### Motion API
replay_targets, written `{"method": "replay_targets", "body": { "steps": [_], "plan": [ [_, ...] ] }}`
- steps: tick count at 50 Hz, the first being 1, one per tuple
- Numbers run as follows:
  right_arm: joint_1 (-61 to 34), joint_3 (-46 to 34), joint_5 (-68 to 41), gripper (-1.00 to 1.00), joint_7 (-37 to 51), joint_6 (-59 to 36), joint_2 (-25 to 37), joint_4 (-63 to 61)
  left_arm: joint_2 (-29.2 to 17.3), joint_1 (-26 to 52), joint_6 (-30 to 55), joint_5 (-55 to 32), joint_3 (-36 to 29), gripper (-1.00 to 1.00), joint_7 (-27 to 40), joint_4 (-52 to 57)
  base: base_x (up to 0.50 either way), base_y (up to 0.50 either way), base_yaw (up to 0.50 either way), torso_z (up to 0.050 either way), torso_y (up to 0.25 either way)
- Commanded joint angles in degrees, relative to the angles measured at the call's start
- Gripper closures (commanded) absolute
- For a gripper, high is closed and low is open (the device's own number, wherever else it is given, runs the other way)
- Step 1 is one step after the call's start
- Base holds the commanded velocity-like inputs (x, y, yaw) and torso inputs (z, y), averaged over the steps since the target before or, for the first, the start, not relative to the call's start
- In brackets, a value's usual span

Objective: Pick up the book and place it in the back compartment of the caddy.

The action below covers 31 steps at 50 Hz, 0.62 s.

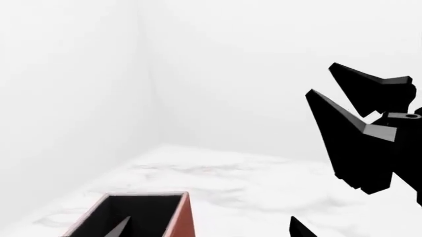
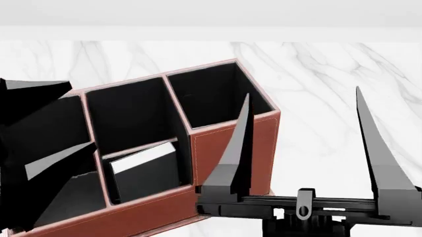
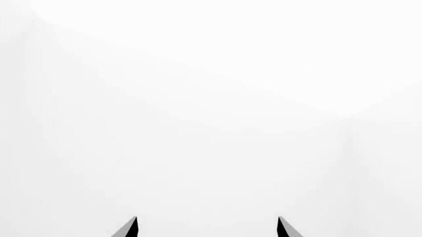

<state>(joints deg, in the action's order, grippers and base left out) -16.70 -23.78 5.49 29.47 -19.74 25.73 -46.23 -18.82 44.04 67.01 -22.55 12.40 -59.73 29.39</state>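
One book (image 2: 146,170) sits in one caddy (image 2: 231,140); right pincer (image 2: 303,106) gapes wide, empty; left pincer (image 2: 39,128) state unclear.

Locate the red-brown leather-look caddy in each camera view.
Head view: the red-brown leather-look caddy fills the left and centre.
Left wrist view: only one corner shows, at the bottom edge.
Right wrist view: not in it.
Shared landmark: the white marble tabletop, in the head and left wrist views.
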Motion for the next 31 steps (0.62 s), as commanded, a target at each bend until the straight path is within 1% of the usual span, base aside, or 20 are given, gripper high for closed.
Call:
{"method": "replay_targets", "body": {
  "steps": [1, 13, 15, 17, 19, 22, 24, 31],
  "plan": [
    [-2.47, -0.15, 2.04, -1.00, -1.10, -6.82, 0.34, -6.38, -0.24, 3.44, 4.70, -1.97, 1.20, -1.00, 1.54, 4.82, 0.00, 0.00, 0.00, 0.000, 0.000],
    [-3.49, 0.49, 2.53, -1.00, -1.55, -8.94, 0.65, -8.99, -0.08, 4.15, 6.19, -3.01, 1.35, -1.00, 2.49, 7.38, 0.00, 0.00, 0.00, 0.000, 0.000],
    [-2.84, 0.22, 3.68, -1.00, -1.02, -7.97, 1.18, -9.73, -0.40, 3.38, 5.32, -3.09, 0.98, -1.00, 2.13, 8.01, 0.00, 0.00, 0.00, 0.000, 0.000],
    [-2.21, -1.14, 6.90, -1.00, 0.02, -6.38, 2.05, -9.63, -0.36, 2.55, 3.35, -1.41, 0.17, -1.00, 3.64, 8.23, 0.00, 0.00, 0.00, 0.000, 0.000],
    [-1.41, -0.60, 6.02, -1.00, 0.45, -4.45, 2.33, -9.42, -0.30, 2.19, 2.97, -1.59, 0.02, -1.00, 3.47, 8.40, 0.00, 0.00, 0.00, 0.000, 0.000],
    [-0.48, -1.43, 8.42, -1.00, 1.48, -1.44, 3.41, -9.80, -0.30, 1.67, 1.95, -1.23, -0.41, -1.00, 3.81, 8.82, 0.00, 0.00, 0.00, 0.000, 0.000],
    [-0.15, -2.44, 10.71, -1.00, 1.68, -1.55, 3.57, -10.59, -0.36, 1.20, 0.92, -1.00, -0.44, -1.00, 3.93, 9.30, 0.00, 0.00, 0.00, 0.000, 0.000],
    [0.34, -2.65, 11.43, -1.00, 1.92, -0.61, 3.85, -10.39, -0.26, 0.05, -0.29, -1.44, 0.73, -1.00, 3.98, 10.85, 0.00, 0.00, 0.00, 0.000, 0.000]
  ]
}}
